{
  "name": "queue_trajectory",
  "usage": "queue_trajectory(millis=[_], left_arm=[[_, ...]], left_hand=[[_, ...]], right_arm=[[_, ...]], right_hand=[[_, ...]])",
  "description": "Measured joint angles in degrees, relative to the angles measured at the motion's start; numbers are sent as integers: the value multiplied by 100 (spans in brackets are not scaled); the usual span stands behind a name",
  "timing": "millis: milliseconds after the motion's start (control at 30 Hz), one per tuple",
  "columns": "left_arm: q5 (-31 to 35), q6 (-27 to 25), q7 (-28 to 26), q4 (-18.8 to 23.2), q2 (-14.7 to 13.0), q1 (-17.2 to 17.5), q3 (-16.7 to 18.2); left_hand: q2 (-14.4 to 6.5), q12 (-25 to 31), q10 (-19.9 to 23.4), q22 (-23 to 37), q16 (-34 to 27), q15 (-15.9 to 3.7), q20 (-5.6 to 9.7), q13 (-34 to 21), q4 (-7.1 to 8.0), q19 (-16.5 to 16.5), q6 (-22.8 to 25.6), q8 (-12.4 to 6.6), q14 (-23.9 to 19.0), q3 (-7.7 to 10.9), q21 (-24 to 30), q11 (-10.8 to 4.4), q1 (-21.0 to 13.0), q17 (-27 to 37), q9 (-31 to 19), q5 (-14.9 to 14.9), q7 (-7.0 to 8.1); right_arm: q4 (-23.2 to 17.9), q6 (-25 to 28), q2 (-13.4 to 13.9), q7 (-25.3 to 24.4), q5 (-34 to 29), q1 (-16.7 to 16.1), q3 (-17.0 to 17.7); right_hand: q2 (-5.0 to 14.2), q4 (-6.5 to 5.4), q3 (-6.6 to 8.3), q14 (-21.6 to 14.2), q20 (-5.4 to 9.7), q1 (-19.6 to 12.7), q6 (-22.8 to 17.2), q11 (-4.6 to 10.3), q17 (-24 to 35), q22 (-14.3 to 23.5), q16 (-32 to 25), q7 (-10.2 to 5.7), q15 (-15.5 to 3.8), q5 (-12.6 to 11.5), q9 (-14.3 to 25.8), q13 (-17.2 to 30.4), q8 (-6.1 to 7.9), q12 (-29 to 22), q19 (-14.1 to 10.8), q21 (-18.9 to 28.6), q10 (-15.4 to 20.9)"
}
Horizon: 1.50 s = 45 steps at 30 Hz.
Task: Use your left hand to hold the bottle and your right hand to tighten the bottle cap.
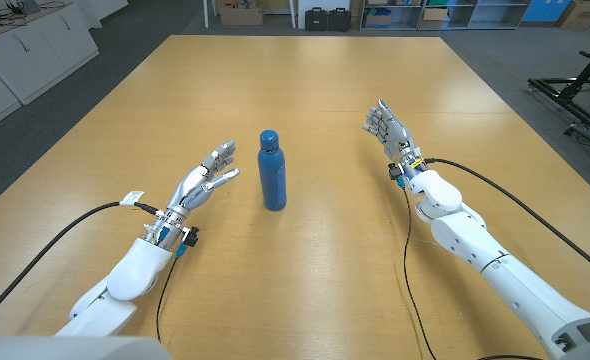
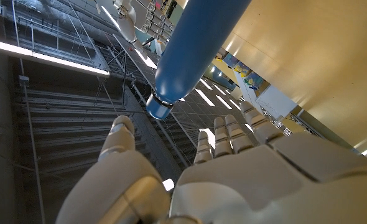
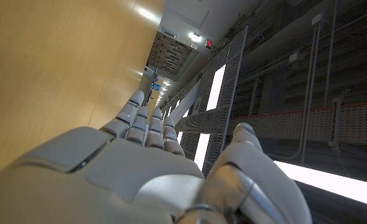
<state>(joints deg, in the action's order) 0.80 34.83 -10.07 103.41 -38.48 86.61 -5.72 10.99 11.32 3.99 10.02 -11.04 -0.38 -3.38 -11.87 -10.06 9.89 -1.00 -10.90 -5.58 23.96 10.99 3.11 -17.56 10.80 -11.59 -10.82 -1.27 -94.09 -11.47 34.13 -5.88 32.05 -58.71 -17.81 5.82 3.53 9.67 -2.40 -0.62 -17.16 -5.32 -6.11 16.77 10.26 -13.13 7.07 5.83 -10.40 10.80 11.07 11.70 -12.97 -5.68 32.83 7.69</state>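
Blue all over, the bottle (image 1: 272, 171) stands upright near the middle of the wooden table (image 1: 315, 90), its cap (image 1: 269, 138) the same blue and sitting on top. From the head view I cannot judge how far down the cap is screwed; it is too small to tell.

My left hand (image 1: 203, 183) waits just beside the bottle on the robot's left, apart from it, fingers spread and pointing toward it with nothing in them. Through the left wrist view I see the bottle (image 2: 193, 53) ahead of the fingertips (image 2: 224, 127) and the thumb, with a gap between them and its body, and the capped end (image 2: 159, 107) closest to the hand (image 2: 233, 180).

My right hand (image 1: 392, 132) is well apart from the bottle on the other side, raised with its fingers loosely apart and holding nothing. The right wrist view shows that hand (image 3: 146, 168) beside the table top (image 3: 53, 68), fingers (image 3: 149, 124) extended side by side and thumb off to one side, free of any object.

Black cables (image 1: 75, 225) trail from both wrists across the wood. Boxes and dark cases (image 1: 327, 17) sit on the floor beyond the far edge.
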Motion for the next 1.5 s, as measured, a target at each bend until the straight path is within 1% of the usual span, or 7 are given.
queue_trajectory(millis=[67, 133, 400, 833, 1033, 1200, 1500], left_arm=[[90, -164, -11, 59, -36, -1, -18], [158, -284, -11, 117, -82, -17, -56], [304, -620, 23, 202, -222, -123, -198], [229, -812, 90, 105, -294, -355, -438], [123, -829, 249, -48, -322, -612, -631], [43, -816, 401, -135, -329, -825, -790], [-76, -749, 661, -429, -316, -1200, -1033]], left_hand=[[-1, 0, -31, 0, 0, 41, 0, 0, 1, 0, -108, 11, 41, -31, 0, 31, 1, 0, -23, -22, -101], [-1, 0, -49, 0, 0, 49, -31, 0, 19, 31, -156, 11, 48, -49, 0, 49, 1, 0, -28, -22, -149], [-1, 0, -49, 0, 0, 49, -31, 1, 2, 31, -102, -37, 48, -80, 0, 49, 1, 0, -28, -22, -136], [-54, 24, 13, -1, -22, 48, -61, 1, 25, 61, 20, -79, 4, -102, 0, 110, -52, -1, -27, -22, -136], [-54, 35, 34, -1, -22, 40, -61, 1, 8, 61, 51, -124, -67, -119, 0, 88, -52, -1, -27, -22, -106], [-60, 56, 65, -1, -67, 39, -83, 2, 1, 83, 51, -124, -68, -126, 27, 119, -105, -1, -27, -21, -106], [-82, 77, 127, -2, -67, 39, -52, 2, 1, 113, 219, -191, -129, -126, 27, 57, -130, -1, -27, -21, -109]], right_arm=[[-23, 4, 12, -5, -1, -16, 5], [-46, 18, 25, -13, -2, -31, 11], [-139, 43, 71, -50, -2, -98, 37], [-220, 64, 102, -89, -7, -141, 50], [-227, 66, 102, -101, -7, -144, 51], [-232, 67, 98, -108, -7, -146, 51], [-235, 74, 99, -124, -9, -151, 51]], right_hand=[[0, 0, 0, 0, 0, 0, 0, 0, 0, 0, 0, 0, 0, 0, 0, 0, 0, 0, 0, -6, 0], [0, 0, 0, 0, 0, 0, 0, 0, 0, 0, 0, 0, 0, 0, 0, 0, 0, 0, 0, -22, 0], [0, 0, 0, 0, 0, 0, 0, 0, 0, 0, 1, 0, 0, 0, 0, 0, 0, 0, 0, -22, 0], [0, -1, 0, 0, 0, 0, 0, 0, 0, 0, 3, 0, 0, 0, 0, 0, 0, 0, 0, -22, 0], [0, 24, -25, 0, 0, 0, 0, 0, 0, 0, 3, 0, 0, 0, 0, 0, 0, 0, 0, -22, 0], [0, 24, -25, 0, 0, 0, 0, 0, 0, 0, 3, 0, 0, 0, 0, 0, 0, 0, 1, -63, -1], [0, 24, -26, 0, 0, 0, 0, 0, 0, 0, 3, 0, 0, 0, 0, 0, 0, 0, 1, -66, -1]])
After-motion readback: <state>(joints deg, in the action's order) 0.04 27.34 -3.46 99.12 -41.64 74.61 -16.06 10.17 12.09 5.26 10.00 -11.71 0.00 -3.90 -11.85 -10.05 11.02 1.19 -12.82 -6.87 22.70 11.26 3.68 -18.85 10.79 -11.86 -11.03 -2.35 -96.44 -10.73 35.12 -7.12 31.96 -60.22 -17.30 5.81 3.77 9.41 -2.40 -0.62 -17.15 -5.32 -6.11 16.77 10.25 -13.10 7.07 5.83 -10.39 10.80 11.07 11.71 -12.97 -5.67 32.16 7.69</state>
